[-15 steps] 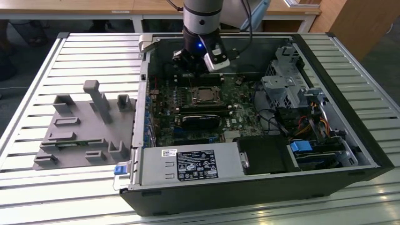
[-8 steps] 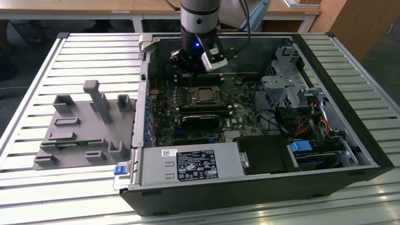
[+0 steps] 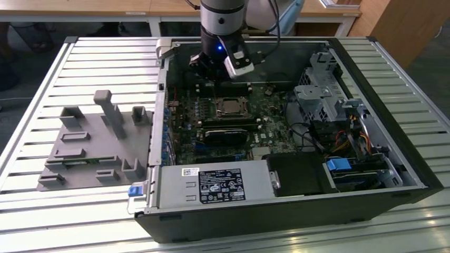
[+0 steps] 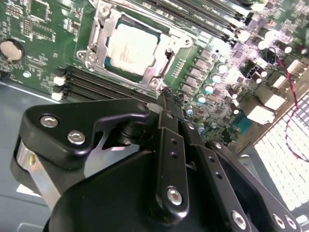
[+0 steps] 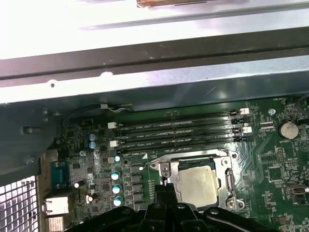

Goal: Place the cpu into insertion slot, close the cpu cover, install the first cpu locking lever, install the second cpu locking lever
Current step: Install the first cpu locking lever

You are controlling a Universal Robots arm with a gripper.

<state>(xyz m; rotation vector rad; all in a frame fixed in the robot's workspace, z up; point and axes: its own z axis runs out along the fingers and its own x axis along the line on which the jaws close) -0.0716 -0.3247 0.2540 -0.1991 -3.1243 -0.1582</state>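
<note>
A slatted metal table point(image 3: 35, 89) is stretching across the exterior view, its pale ribs running from side to side. Light is falling hard on it from above, glaring white along the near edge and at the exterior view's lower left. Behind it, wooden desks point(image 3: 140, 6) on white legs point(image 3: 153, 25) are lining the far side, and a wooden cabinet point(image 3: 397, 26) is standing at the exterior view's right. Dark grey floor point(image 3: 430, 66) is showing beside the table there

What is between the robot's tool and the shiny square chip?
A corner of the cpu cover's metal frame. The tool hangs close by a corner of the cpu cover, whose frame lies around the cpu; the cpu's top shows bare through the window.
</note>
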